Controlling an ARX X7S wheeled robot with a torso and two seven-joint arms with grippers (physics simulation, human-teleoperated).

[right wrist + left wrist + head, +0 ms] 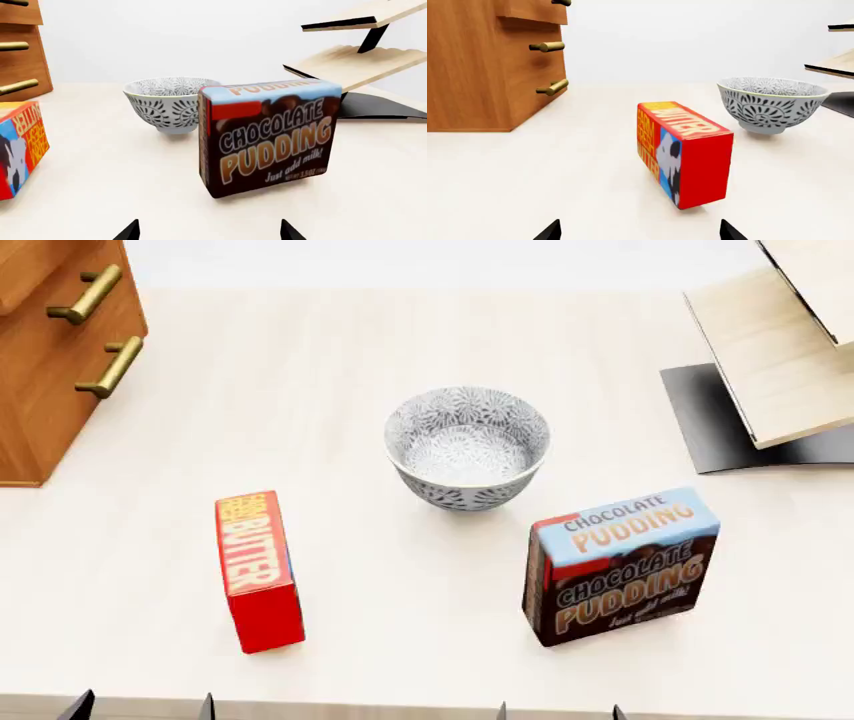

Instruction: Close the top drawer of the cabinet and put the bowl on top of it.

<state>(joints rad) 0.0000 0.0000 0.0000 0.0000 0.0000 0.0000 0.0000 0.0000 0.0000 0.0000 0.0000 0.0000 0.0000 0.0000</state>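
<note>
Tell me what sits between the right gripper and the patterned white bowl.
In the right wrist view, the brown chocolate pudding box stands between the right gripper and the patterned white bowl.

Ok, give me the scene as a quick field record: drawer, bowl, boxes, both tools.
top drawer: sticks out past the drawer fronts below, so not closed
cabinet: far left of the table
bowl: upright on the table, mid-scene, empty, untouched
butter box: left of the bowl, apart from it
pudding box: right of the bowl, nearer the robot
pale wood rack: far right, on a black base
left tool: open, holding nothing, facing the butter box
right tool: open, holding nothing, facing the pudding box
</note>
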